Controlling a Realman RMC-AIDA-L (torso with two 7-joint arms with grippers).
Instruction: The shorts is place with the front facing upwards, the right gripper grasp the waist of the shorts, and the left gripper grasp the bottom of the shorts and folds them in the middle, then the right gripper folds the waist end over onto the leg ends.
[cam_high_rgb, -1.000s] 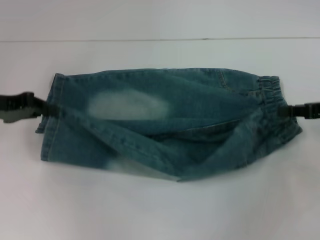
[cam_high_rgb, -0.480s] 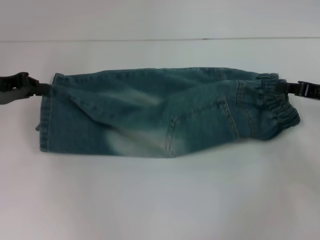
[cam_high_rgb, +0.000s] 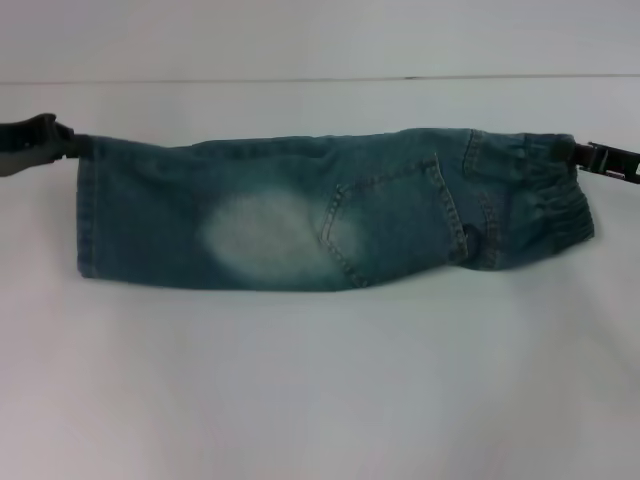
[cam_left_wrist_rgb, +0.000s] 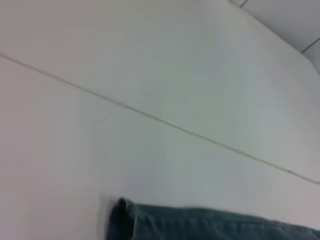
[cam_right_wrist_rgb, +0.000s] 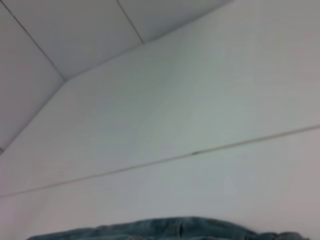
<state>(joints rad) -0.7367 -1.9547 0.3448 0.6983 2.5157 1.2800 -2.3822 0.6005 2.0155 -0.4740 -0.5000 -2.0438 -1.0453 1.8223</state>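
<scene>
The denim shorts (cam_high_rgb: 330, 210), soft and limp, are judged best held at the corners; left end effector (cam_high_rgb: 62, 145) clamped on the hem, right end effector (cam_high_rgb: 585, 155) on the elastic waistband (cam_high_rgb: 545, 190).

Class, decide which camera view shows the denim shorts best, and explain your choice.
The head view: the whole folded shorts lie across the table, waistband to leg hems. The left wrist view shows only a hem corner, the right wrist view only a strip of denim edge.

soft, even, rather dim light; all three views slightly blurred.
the white table (cam_high_rgb: 320, 400) shows no glare, only a faint shadow under the shorts (cam_high_rgb: 330, 215); denim edges in both wrist views are out of focus.
</scene>
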